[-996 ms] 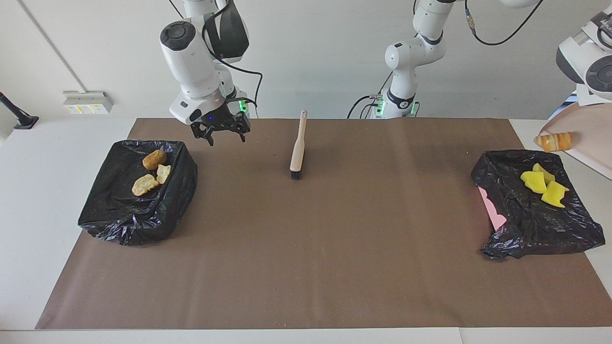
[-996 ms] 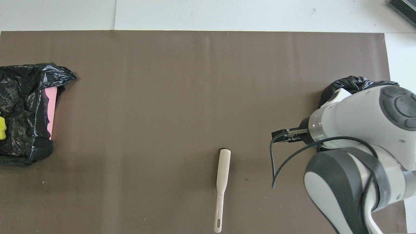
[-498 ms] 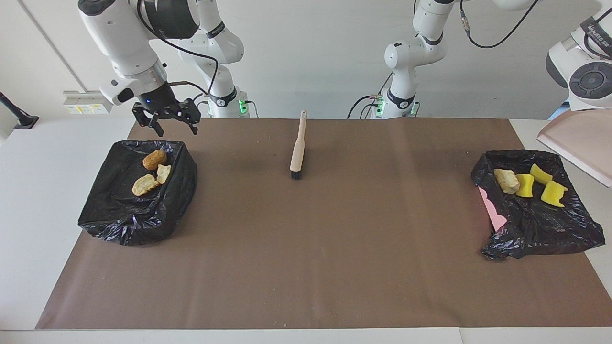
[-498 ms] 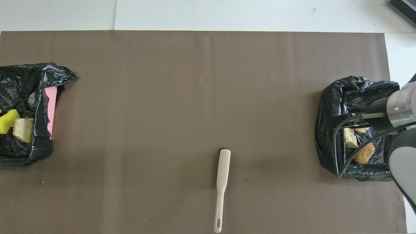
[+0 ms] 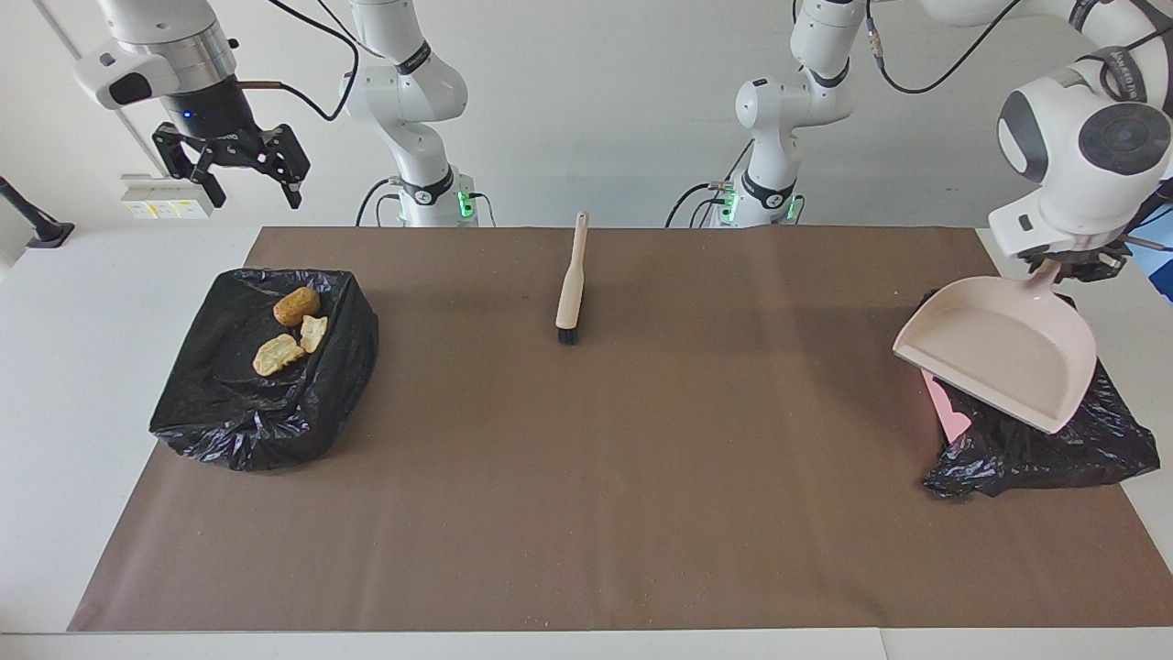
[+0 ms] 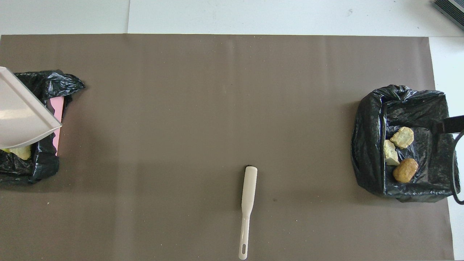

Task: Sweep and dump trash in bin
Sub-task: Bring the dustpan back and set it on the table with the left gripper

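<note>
Trash: three tan-brown lumps (image 5: 291, 330) sit in the black-bagged bin (image 5: 266, 367) at the right arm's end of the bench, bunched on the side of the bin nearest the robots. More trash in the second bin (image 5: 1035, 440) at the left arm's end: from overhead only a yellowish scrap (image 6: 20, 151) peeks out under the dustpan edge; the rest is hidden, so I can't say how many pieces are in there. A pink bin wall (image 5: 944, 403) shows where the bag has slipped.

Dustpan (image 5: 999, 353), beige, in the air over the second bin, tilted with its open mouth lower and pointing toward the bench centre. Left gripper (image 5: 1081, 266) is at the pan's handle, fingers together and clamped on it; the wrist hides most of the grip.

Right gripper (image 5: 243, 170) is high, over the white bench edge past the first bin's robot-side corner, fingers spread apart, holding nothing.

Brush (image 5: 572, 275) lies flat on the brown mat (image 5: 586, 513), mid-bench near the robots' edge, bristles pointing away from the robots, handle toward them. Nothing touches it.
</note>
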